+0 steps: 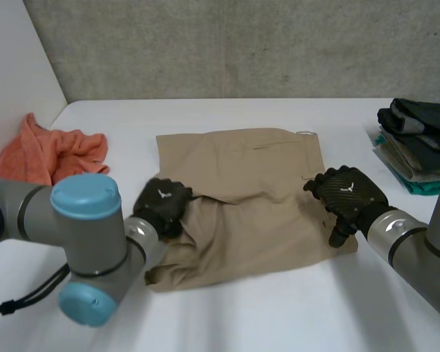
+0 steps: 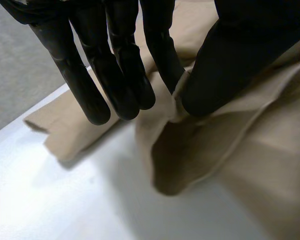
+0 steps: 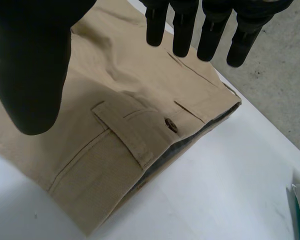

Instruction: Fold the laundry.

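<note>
Head view: khaki trousers (image 1: 257, 198) lie on white table (image 1: 279, 315); left hand (image 1: 163, 207) at their left edge, pinching a raised fold; right hand (image 1: 348, 194) over right edge, fingers straight, empty.

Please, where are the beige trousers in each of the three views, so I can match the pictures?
Head view: the beige trousers lie mid-table, spanning from the left hand to the right hand.
Left wrist view: beige trousers at the left hand's fingertips, a fold pinched by finger and thumb.
Right wrist view: beige trousers under the right hand's palm, buttoned pocket upward.
Shared landmark: the white table beside the cloth.
</note>
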You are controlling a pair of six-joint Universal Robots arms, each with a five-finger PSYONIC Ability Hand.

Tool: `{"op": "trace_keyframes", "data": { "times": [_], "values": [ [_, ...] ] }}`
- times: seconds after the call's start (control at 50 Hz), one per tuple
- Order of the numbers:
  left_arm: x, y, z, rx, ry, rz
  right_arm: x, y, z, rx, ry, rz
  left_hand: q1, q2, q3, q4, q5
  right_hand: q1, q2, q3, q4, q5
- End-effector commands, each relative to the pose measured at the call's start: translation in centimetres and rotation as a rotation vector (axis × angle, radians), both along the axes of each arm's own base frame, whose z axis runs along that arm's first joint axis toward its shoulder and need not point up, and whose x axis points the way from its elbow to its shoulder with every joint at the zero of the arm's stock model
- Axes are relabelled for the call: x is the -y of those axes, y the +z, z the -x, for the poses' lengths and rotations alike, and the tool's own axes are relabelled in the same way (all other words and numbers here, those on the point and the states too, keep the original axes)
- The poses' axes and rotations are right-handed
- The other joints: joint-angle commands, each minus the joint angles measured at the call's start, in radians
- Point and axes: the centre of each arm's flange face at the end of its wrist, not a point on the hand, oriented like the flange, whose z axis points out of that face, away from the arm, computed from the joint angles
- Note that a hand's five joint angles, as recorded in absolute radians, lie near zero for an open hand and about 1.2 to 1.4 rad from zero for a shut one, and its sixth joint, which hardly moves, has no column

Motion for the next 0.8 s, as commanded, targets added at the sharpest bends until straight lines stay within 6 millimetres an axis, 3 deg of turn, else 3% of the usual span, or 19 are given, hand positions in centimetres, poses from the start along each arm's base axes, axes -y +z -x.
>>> {"op": "trace_keyframes", "data": {
  "times": [0.02,0.18,0.24,0.26,0.34,0.4,0.44,0.56,0.64,0.72,0.8],
  "values": [
    [5.5,0.6,-2.5,-0.021,0.188,0.097,-0.9,-1.0,0.2,-0.010,0.020,-0.018,0.256,0.224,0.230,0.224,0.248,0.196,0.197,0.191,0.192,0.189],
    [8.0,-0.9,-4.9,0.091,0.268,0.131,-3.2,-2.3,0.4,-0.043,0.078,-0.056,0.256,0.224,0.230,0.224,0.248,0.510,0.511,0.505,0.506,0.504],
    [8.6,-1.2,-5.5,0.135,0.271,0.142,-3.6,-2.7,0.5,-0.064,0.090,-0.048,0.213,0.181,0.187,0.180,0.204,0.511,0.512,0.505,0.506,0.504],
    [8.7,-1.3,-5.8,0.157,0.273,0.146,-3.7,-2.9,0.5,-0.076,0.096,-0.042,-0.055,-0.087,-0.081,-0.088,-0.063,0.502,0.503,0.496,0.498,0.495],
    [8.3,-1.3,-5.7,0.191,0.255,0.153,-3.7,-2.8,0.6,-0.093,0.097,-0.025,-0.743,-0.775,-0.769,-0.776,-0.751,0.405,0.406,0.400,0.401,0.399],
    [7.9,-0.7,-5.5,0.191,0.248,0.159,-3.6,-2.6,0.6,-0.093,0.095,-0.017,-0.774,-0.805,-0.800,-0.806,-0.782,0.344,0.344,0.338,0.339,0.337],
    [7.5,1.2,-5.5,0.173,0.251,0.194,-3.5,-2.4,0.6,-0.095,0.093,-0.011,-0.786,-0.817,-0.812,-0.818,-0.794,0.270,0.271,0.265,0.266,0.263],
    [4.9,5.2,-6.2,0.137,0.248,0.256,-2.7,-2.6,1.5,-0.123,0.078,0.005,-0.777,-0.809,-0.803,-0.809,-0.785,0.270,0.271,0.264,0.266,0.263],
    [1.7,7.8,-6.4,0.104,0.226,0.295,-2.5,-2.8,1.6,-0.142,0.081,0.013,-0.762,-0.794,-0.788,-0.795,-0.771,0.282,0.283,0.276,0.277,0.275],
    [-2.0,8.2,-5.8,0.093,0.161,0.290,-2.2,-2.7,1.6,-0.143,0.082,0.041,-0.710,-0.741,-0.736,-0.742,-0.718,0.308,0.309,0.302,0.304,0.301],
    [-5.8,7.2,-5.5,0.116,0.079,0.242,-1.8,-3.0,1.5,-0.139,0.080,0.063,-0.648,-0.680,-0.674,-0.681,-0.657,0.358,0.359,0.352,0.354,0.351]
  ]
}}
